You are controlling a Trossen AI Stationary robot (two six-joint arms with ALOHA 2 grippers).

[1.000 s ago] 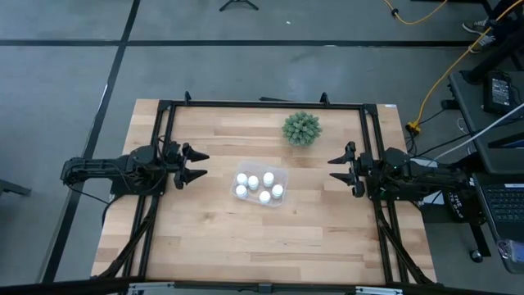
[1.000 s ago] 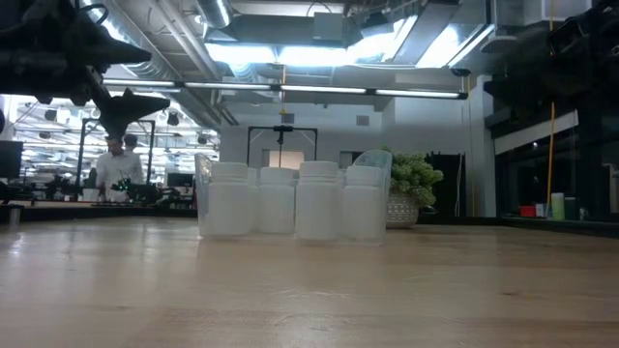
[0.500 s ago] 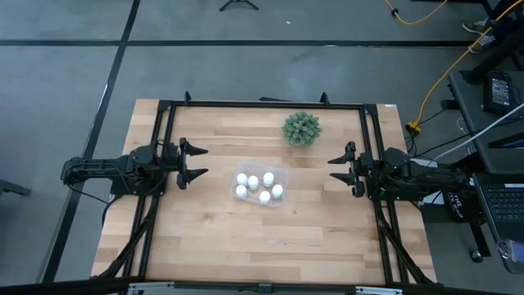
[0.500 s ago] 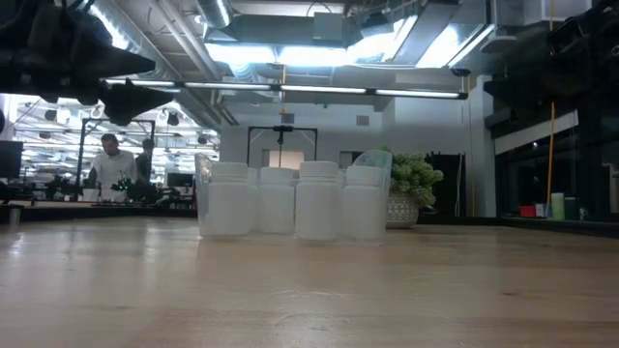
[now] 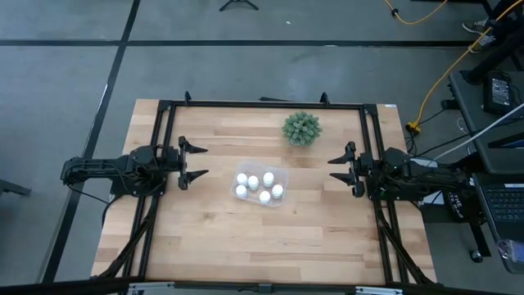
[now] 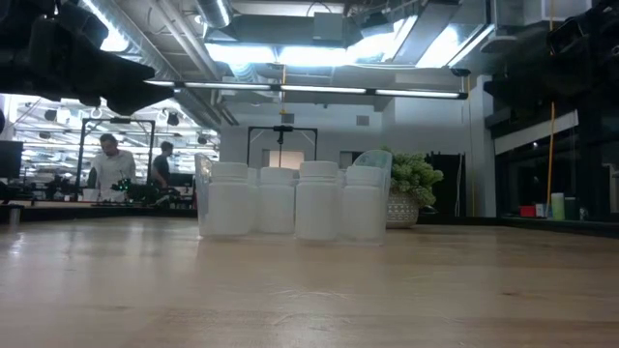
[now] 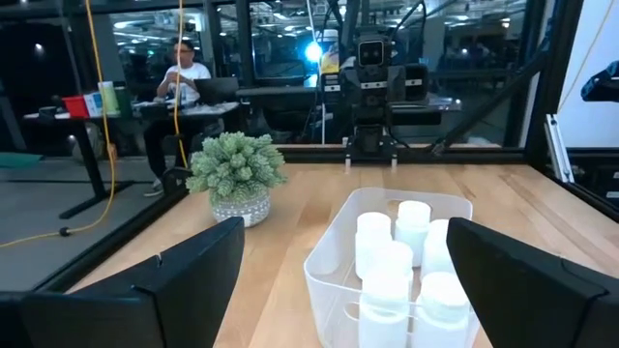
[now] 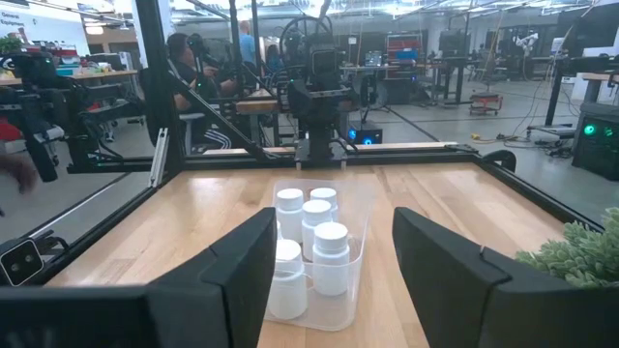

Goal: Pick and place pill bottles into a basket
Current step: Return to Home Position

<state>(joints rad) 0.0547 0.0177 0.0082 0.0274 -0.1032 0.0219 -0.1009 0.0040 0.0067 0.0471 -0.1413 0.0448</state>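
White cylindrical pill bottles [image 5: 253, 181], all 6, stand in the clear plastic basket [image 7: 329, 277]; placing looks done. Left hand [image 5: 204, 161] and right hand [image 5: 332, 168] hang spread, empty.

Your left gripper [image 5: 202, 161] turns in place. In the room behind, a second person [image 6: 166, 162] steps into sight beside the first person [image 6: 108, 162], who has shifted sideways.

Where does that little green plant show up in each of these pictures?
High view: plant above the basket, upper middle.
Low view: just right of the basket.
Left wrist view: beside the basket.
Right wrist view: cut off at the picture's edge.
Shared landmark: the basket.
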